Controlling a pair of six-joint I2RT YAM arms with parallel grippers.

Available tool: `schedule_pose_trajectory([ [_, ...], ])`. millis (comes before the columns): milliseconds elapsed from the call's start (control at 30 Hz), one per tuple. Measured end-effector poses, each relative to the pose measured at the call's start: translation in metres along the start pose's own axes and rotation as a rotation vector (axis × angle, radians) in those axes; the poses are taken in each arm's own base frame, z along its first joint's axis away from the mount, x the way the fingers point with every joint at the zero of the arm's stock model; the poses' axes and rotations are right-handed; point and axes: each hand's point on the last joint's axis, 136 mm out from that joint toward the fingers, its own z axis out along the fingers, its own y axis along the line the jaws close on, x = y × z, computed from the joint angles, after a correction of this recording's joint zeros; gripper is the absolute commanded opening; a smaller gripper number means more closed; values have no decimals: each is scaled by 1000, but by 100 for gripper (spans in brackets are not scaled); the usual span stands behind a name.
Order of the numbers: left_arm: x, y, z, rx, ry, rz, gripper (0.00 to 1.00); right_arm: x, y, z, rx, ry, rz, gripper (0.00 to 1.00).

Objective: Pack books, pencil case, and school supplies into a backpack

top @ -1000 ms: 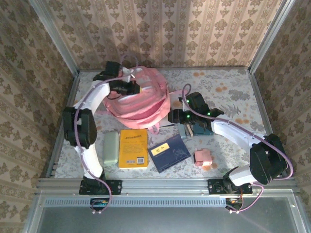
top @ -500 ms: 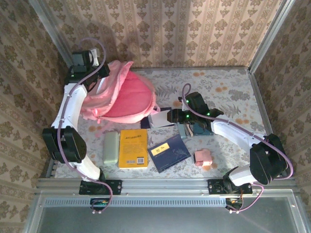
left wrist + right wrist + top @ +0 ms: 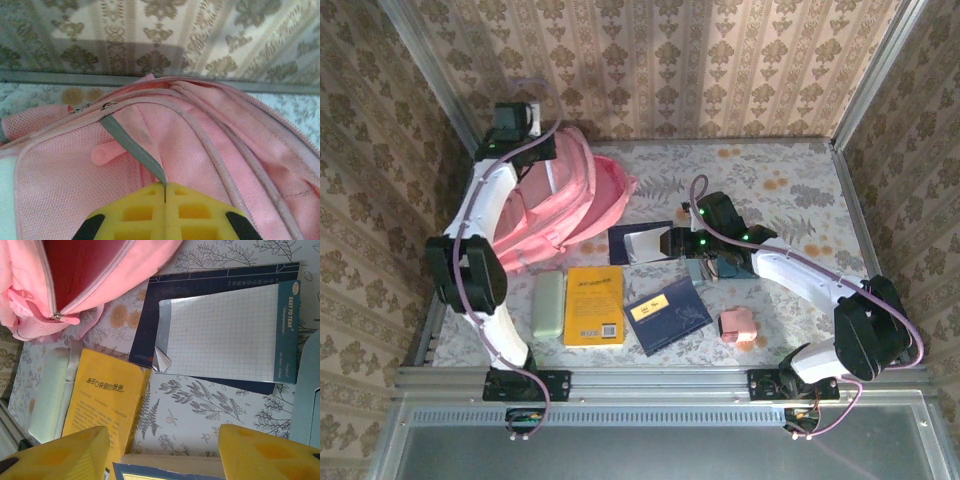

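I have the left gripper (image 3: 165, 187) at 11 o'clock over the floral-print tabletop (image 3: 790, 190). Its yellow fingers (image 3: 135, 212) are pressed together on a flat grey ribbon pull (image 3: 131, 145), which runs from the zip of the large pink fabric backpack (image 3: 570, 200). The backpack sits at 10 o'clock, its upper end held up at that gripper and its body slanting down to the table. Through the right wrist camera I see its zip parted, with dark red lining (image 3: 85, 265) inside.

The right gripper (image 3: 161, 440) hovers near the middle of the table, pointing towards 9 o'clock. Its fingers are well apart with nothing between them. Just ahead of it lies a squared-paper pad with a teal edge (image 3: 225, 330), resting on a dark navy cover (image 3: 200, 282).

At 7 o'clock the pale mint-green oblong pencil case (image 3: 548, 304) lies just beside the bright yellow paperback book (image 3: 594, 305), on its 9 o'clock side. The dark navy book with a yellow label (image 3: 667, 313) is at 6 o'clock, just beside the yellow one and turned at an angle. A small pink blocky piece (image 3: 738, 325) sits at 5 o'clock. Something teal (image 3: 725, 268) is partly hidden under the right arm, and I cannot make out what it is. All of these lie on the table, outside the backpack.
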Motion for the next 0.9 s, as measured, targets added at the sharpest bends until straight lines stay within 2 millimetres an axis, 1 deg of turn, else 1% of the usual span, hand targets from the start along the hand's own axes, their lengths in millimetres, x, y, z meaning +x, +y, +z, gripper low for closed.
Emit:
schedule_pose_trajectory([
  [67, 2, -15, 7, 6, 14, 66, 0, 1, 0, 0, 1, 2, 0, 61],
  [133, 4, -25, 11, 17, 21, 99, 0, 1, -1, 1, 3, 3, 0, 61],
  [167, 6, -28, 12, 22, 27, 110, 6, 1, -1, 1, 6, 1, 0, 61],
  [233, 9, -32, 13, 26, 44, 118, 26, 0, -3, 1, 18, -5, -5, 61],
  [267, 10, -31, 13, 25, 52, 117, 34, 0, -5, 1, 28, -6, -10, 61],
  [333, 6, -30, 11, 23, 48, 105, 44, 1, -10, 1, 56, -4, -22, 61],
  [433, 2, -29, 8, 19, 41, 77, 55, 5, -21, 0, 114, 4, -39, 61],
  [533, 3, -27, 1, 13, 42, 39, 58, 8, -33, -3, 182, 10, -52, 61],
  [600, 7, -27, -11, 8, 42, 4, 59, 10, -40, -5, 224, 11, -60, 61],
  [633, 9, -26, -21, 6, 39, -17, 60, 11, -42, -8, 244, 10, -63, 61],
  [800, 26, -29, -81, 17, 30, -126, 62, 13, -41, -27, 303, -16, -92, 61],
  [833, 32, -31, -92, 29, 34, -147, 66, 14, -40, -30, 313, -17, -99, 61],
  [900, 52, -33, -108, 38, 59, -179, 78, 17, -38, -36, 325, -19, -113, 62],
])
